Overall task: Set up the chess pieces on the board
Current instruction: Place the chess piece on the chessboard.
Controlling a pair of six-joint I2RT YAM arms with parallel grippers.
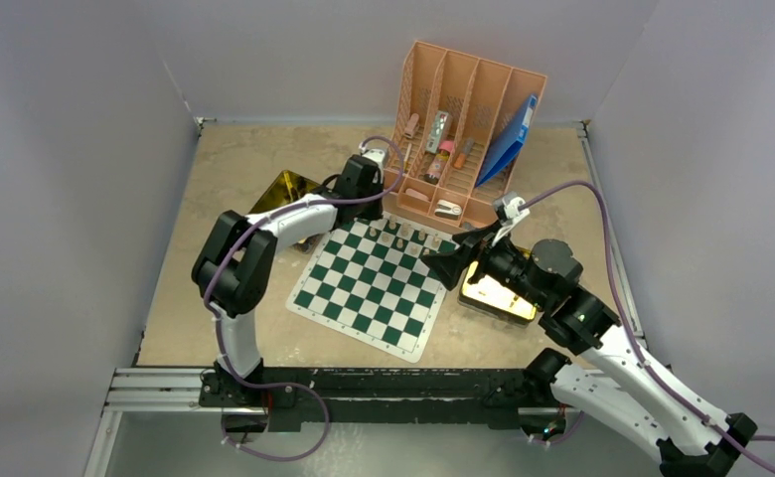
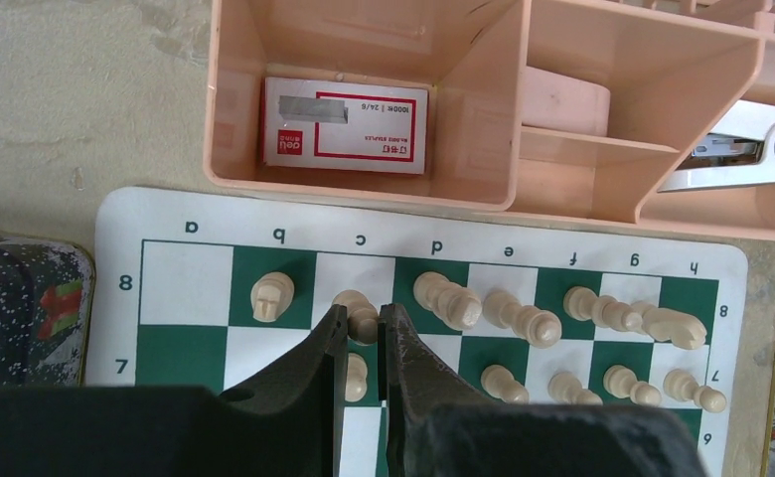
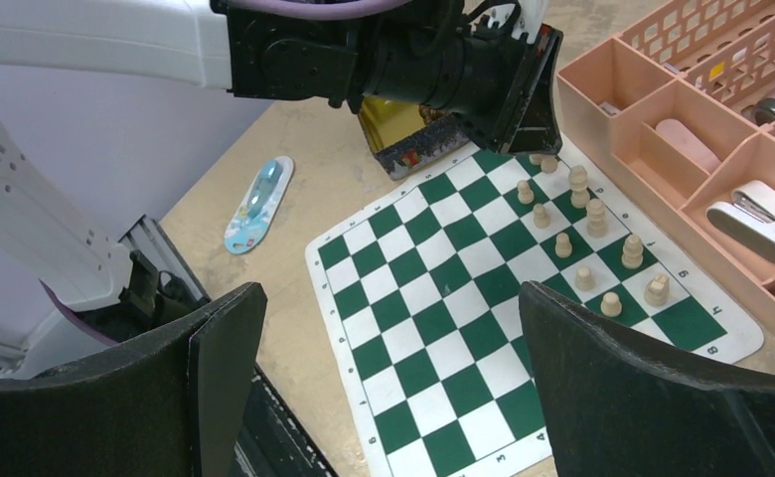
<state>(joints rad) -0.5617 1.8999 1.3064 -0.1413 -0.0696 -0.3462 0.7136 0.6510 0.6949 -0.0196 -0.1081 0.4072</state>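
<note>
I'm in the middle of setting up the pale side: a pale piece (image 2: 357, 378) sits upright between the narrowly set jaws of the left gripper (image 2: 362, 328), low over the c8 square, so I read it as pinched and about to be set down. Next I judge I have to let it stand on its base in the middle of that square, then open and lift straight up, because the c7 pawn stands close by the fingers and could be knocked over. The other pale pieces (image 2: 448, 298) stand along the board's far two ranks, b8, d8 to g8, c7 and e7 to h7. The squares a8, a7 and b7 are bare, and I can't see d7 behind a finger. I see no dark pieces on the board (image 1: 364, 293), which is a flat green-and-white mat lying on the table between the arms with its far edge against the pink organizer (image 2: 364, 189). The organizer holds a staple box (image 2: 349, 124) and a stapler (image 2: 751, 149). The right gripper (image 3: 391, 298) hangs spread wide and empty above the board's right side, near a gold tin (image 1: 498, 293).
</note>
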